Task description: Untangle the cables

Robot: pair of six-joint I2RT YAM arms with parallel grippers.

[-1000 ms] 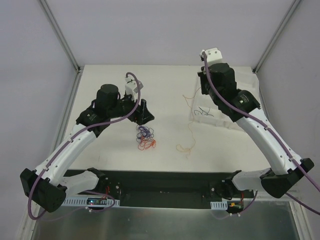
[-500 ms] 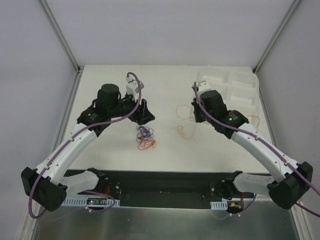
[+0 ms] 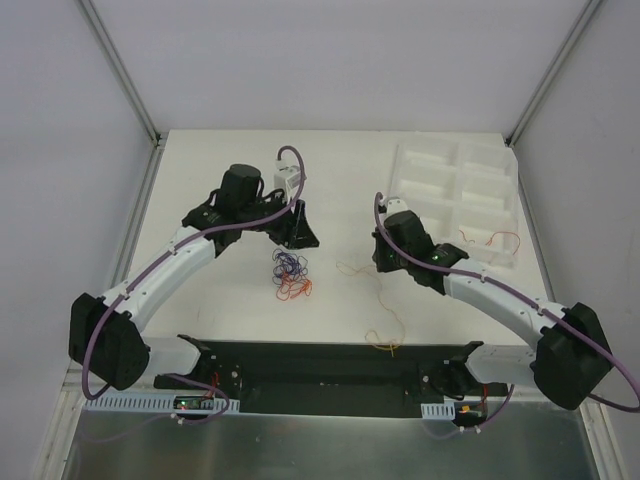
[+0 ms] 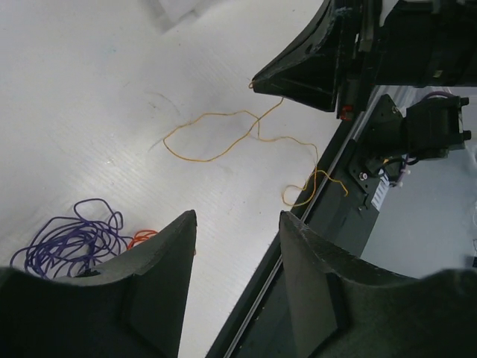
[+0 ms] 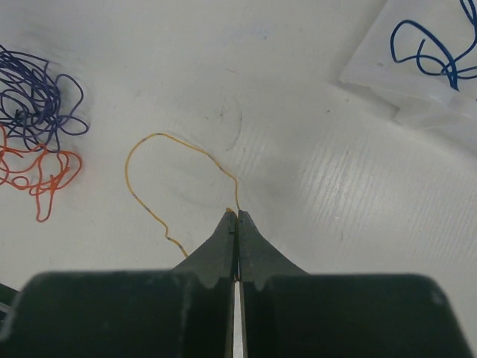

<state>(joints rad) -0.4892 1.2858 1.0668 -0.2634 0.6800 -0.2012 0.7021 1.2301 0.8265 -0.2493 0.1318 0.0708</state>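
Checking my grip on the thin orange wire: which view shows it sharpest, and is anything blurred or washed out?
Right wrist view: the thin orange wire is crisp right into the shut right gripper; only the finger bases blur. Left wrist view: wire sharp, the left gripper soft-edged up close, far right washed out. Top view: evenly lit, wire barely resolved.

Top external: fixed, high behind both arm bases, looking down and forward over the whole table [image 3: 340, 180], distant. Left wrist: well above the surface, facing out between the parted fingers of the left gripper [image 4: 237, 218] toward the right gripper [image 4: 255, 82] and the table's near edge. Right wrist: close, looking steeply down over its own pressed-together fingertips. Shared by all three: the orange strand [image 5: 160, 136] and the purple-blue and orange-red knot [image 3: 290, 272].
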